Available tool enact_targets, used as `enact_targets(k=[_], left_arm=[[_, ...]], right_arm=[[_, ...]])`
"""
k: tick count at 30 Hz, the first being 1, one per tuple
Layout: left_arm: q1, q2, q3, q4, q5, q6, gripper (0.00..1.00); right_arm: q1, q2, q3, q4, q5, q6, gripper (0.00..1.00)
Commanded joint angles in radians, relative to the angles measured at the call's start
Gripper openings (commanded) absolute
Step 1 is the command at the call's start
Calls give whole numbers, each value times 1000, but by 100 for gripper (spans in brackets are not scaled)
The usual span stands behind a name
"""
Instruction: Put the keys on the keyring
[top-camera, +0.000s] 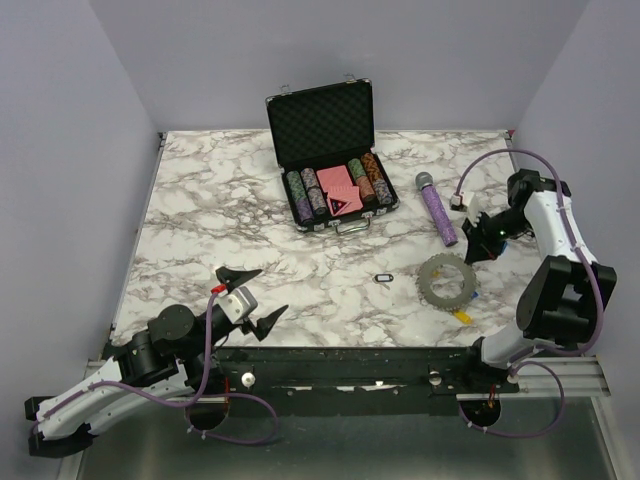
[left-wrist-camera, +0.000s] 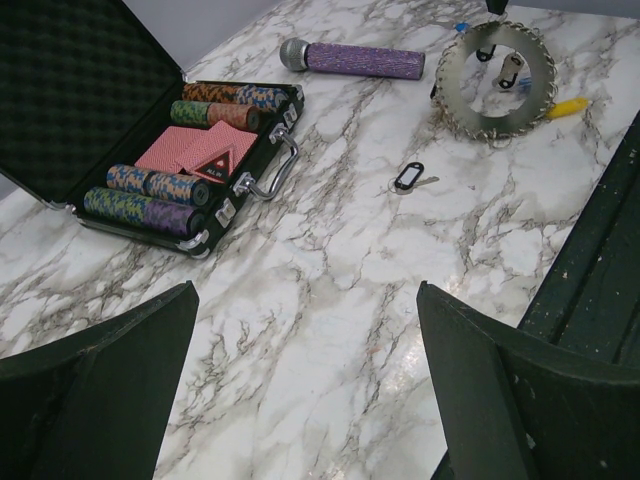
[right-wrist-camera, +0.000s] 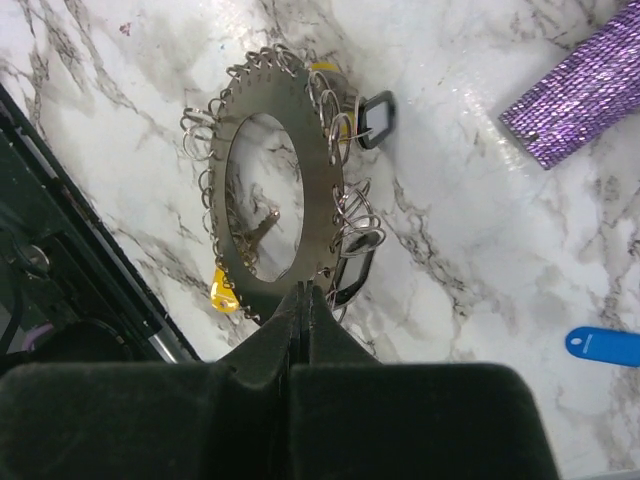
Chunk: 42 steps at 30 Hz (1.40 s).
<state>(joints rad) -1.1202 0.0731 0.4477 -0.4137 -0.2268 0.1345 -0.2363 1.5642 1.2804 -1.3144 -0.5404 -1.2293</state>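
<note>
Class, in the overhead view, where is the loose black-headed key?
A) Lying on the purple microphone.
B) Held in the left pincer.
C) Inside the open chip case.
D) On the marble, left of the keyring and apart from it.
D: the black-headed key lies on the bare marble table, left of the keyring, with a clear gap between them.
</note>
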Motion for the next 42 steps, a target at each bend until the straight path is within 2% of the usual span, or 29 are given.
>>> enact_targets(k=[1,5,9,12,14,18,23,25,28,32,38,42], left_arm=[[5,2,-7,6,21,7,99],[7,2,-7,7,21,5,99],[7,2,-9,6,21,5,99],[8,1,-9,6,21,5,99],[7,-1,-10,7,21,7,99],[10,2,-10,6,23,7,99],[8,2,-9,7,24,8,99],[10,2,-9,7,24,8,99],[10,1,-9,7,18,8,99],[14,-1,-10,6,14,10,99],[17,1,-10,7,17,10,99],[17,1,-12,7,17,11,99]], right_arm=[[5,22,-44,-26,3,27,0],[12,59,-78,49,10,100,0],[14,89,-131,200,82,201,2],[12,97,-141,265,114,255,9],[14,96,-132,271,108,260,18],[14,89,-101,207,11,190,32],[101,60,-168,136,-165,-2,41],[172,40,-217,184,-181,-27,42],[279,25,-236,276,-193,30,43],[360,46,-201,329,-207,131,39],[436,132,-156,461,-11,410,36],[439,165,-107,411,30,427,38]])
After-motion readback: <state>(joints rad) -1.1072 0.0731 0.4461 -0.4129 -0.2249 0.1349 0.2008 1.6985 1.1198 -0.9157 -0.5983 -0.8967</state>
